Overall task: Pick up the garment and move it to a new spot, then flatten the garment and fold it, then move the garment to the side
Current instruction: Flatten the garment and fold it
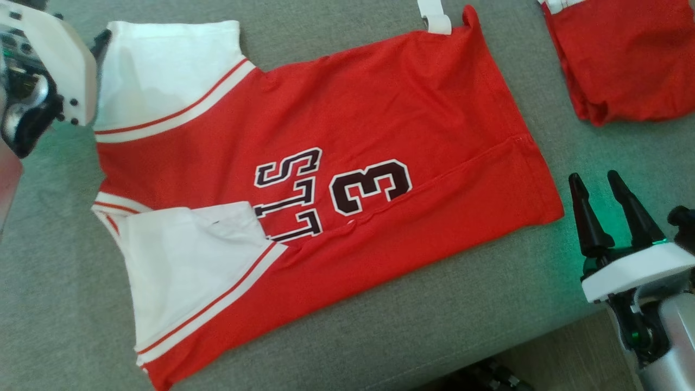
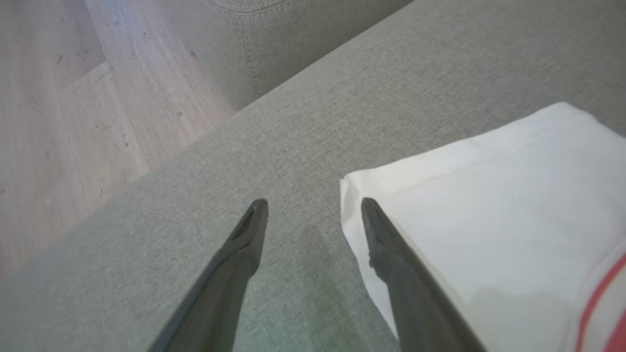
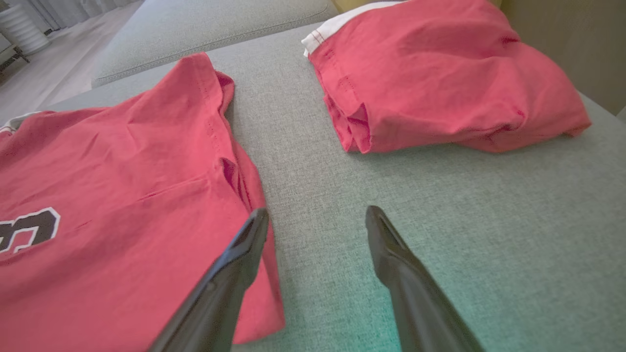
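Note:
The garment (image 1: 336,136) is a red jersey with white sleeves and dark lettering, lying spread flat on the grey cushion (image 1: 488,304). Its hem (image 3: 146,161) points toward my right side, and one side is folded in along a long crease. My left gripper (image 2: 313,205) is open at the far white sleeve (image 2: 489,210); one finger lies over the sleeve's corner edge and the other over bare cushion. My left arm's pale wrist (image 1: 49,60) sits at that sleeve. My right gripper (image 1: 596,182) stands open just off the hem corner, holding nothing; in the right wrist view this gripper (image 3: 317,212) hovers beside the hem.
A second red garment (image 1: 624,60) lies folded at the back right, a hand's width from the jersey's hem. A white strap (image 1: 434,16) hangs at the far edge. The cushion's front edge (image 1: 543,336) drops off near my right arm. Wooden floor (image 2: 58,122) lies beyond the left side.

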`<state>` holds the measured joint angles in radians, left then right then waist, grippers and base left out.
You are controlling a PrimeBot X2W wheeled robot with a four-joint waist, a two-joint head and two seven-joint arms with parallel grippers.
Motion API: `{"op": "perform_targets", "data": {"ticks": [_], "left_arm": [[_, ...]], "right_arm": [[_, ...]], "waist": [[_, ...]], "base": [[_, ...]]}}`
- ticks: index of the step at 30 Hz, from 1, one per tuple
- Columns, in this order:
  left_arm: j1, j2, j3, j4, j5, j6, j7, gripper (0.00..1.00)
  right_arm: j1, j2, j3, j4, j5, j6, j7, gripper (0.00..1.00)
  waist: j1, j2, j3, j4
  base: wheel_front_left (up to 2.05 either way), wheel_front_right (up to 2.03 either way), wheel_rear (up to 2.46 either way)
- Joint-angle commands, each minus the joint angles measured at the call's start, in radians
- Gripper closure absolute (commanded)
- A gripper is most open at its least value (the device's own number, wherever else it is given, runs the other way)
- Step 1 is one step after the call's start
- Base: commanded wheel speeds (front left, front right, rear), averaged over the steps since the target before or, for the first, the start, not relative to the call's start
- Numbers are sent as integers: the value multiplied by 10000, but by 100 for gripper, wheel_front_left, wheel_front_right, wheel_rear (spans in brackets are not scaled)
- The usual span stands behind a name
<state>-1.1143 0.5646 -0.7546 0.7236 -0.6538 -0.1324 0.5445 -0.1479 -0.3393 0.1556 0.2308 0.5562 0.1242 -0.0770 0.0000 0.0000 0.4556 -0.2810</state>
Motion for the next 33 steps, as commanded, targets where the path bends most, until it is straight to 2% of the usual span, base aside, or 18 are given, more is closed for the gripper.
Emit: {"op": "perform_targets", "data": {"ticks": [1,11,12,13,14,18,23,28,33], "left_arm": [[-536,446,293,-180,66,18,-50,0],[-838,345,-120,317,40,18,21,0],[-839,326,-170,344,-43,18,88,47],[-840,297,-233,333,-124,18,139,82],[-845,271,-309,268,-208,18,141,100],[-915,254,-644,-25,-400,18,-197,100],[-1141,317,-1127,-380,-363,18,-1291,100],[-1396,166,-1566,-499,-439,18,-2035,100],[-1722,-181,-2100,-778,-636,18,-2501,100]], "right_arm": [[-26,-151,133,-187,55,65,-114,0],[-219,-137,408,94,198,65,-315,0],[-233,-142,413,118,210,65,-327,0],[-242,-152,407,142,217,65,-338,0],[-245,-168,392,166,223,65,-349,0],[-307,-297,322,187,209,65,-329,0],[-1043,-736,631,-494,455,65,280,0],[-2851,-1476,1445,-856,827,65,1973,0],[-4923,-1823,2305,25,2113,65,4076,0]], "waist": [[0,0,67,-58],[0,0,285,-388],[0,0,291,-403],[0,0,298,-406],[0,0,306,-398],[0,0,266,-256],[0,0,104,56],[0,0,7,538],[0,0,113,1243]], "base": [[0,0,0],[0,0,0],[0,0,0],[0,0,0],[0,0,0],[0,0,0],[0,0,0],[0,0,0],[0,0,0]]}}
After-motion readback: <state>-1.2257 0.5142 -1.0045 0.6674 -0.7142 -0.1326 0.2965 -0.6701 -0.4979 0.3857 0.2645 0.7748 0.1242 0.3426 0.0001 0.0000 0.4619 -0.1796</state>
